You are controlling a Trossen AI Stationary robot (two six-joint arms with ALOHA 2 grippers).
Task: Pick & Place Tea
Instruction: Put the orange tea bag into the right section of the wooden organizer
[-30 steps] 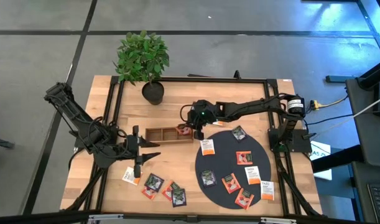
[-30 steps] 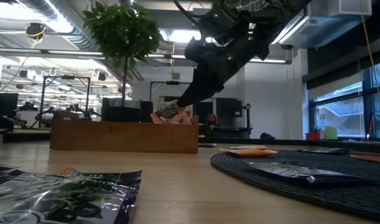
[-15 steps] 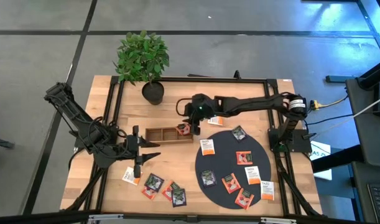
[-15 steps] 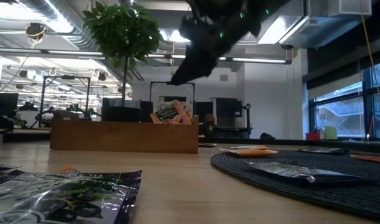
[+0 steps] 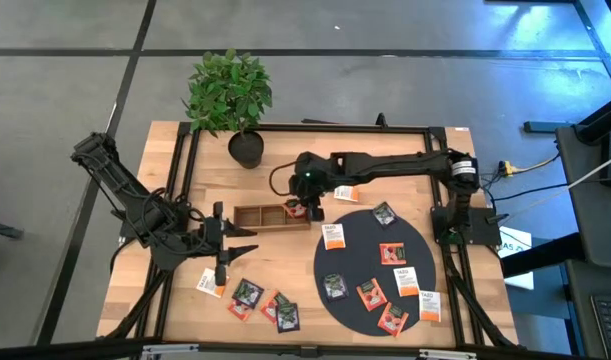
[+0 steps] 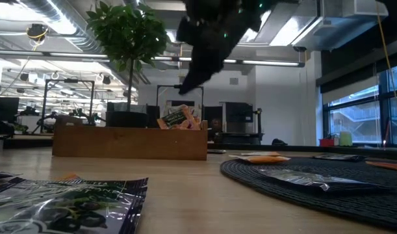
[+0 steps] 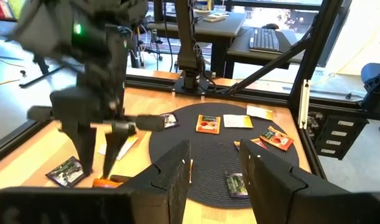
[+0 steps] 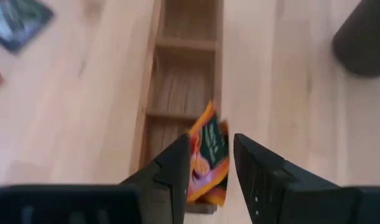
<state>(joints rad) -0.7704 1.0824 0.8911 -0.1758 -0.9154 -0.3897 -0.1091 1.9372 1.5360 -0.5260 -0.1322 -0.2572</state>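
- While the right gripper (image 5: 307,207) hangs above the right-hand end of the wooden three-compartment tray (image 5: 255,216), its two fingers (image 8: 177,165) stand apart with nothing between them.
- Seen past those fingers in the right wrist view, two tea sachets (image 8: 207,158) stand tilted on edge in the tray's end compartment, one dark green with orange border, one orange behind it; the same sachets (image 6: 179,119) poke above the tray wall in the low view.
- The two other compartments of the tray show bare wood in the right wrist view.
- The left gripper (image 5: 247,241) is held well above the table, near the left end of the tray, jaws parted and empty; its fingers (image 7: 171,180) frame the left wrist view.
- On the black round mat (image 5: 365,238), right of the tray, lie about nine more sachets: white with orange print (image 5: 333,236), red-orange (image 5: 390,253), and dark (image 5: 384,213).
- Near the table's front-left edge lies a second group: one white sachet (image 5: 208,282), two dark ones (image 5: 248,293), and red-orange ones (image 5: 275,304) between them.
- A potted plant (image 5: 231,96) stands at the table's far edge, behind the tray.
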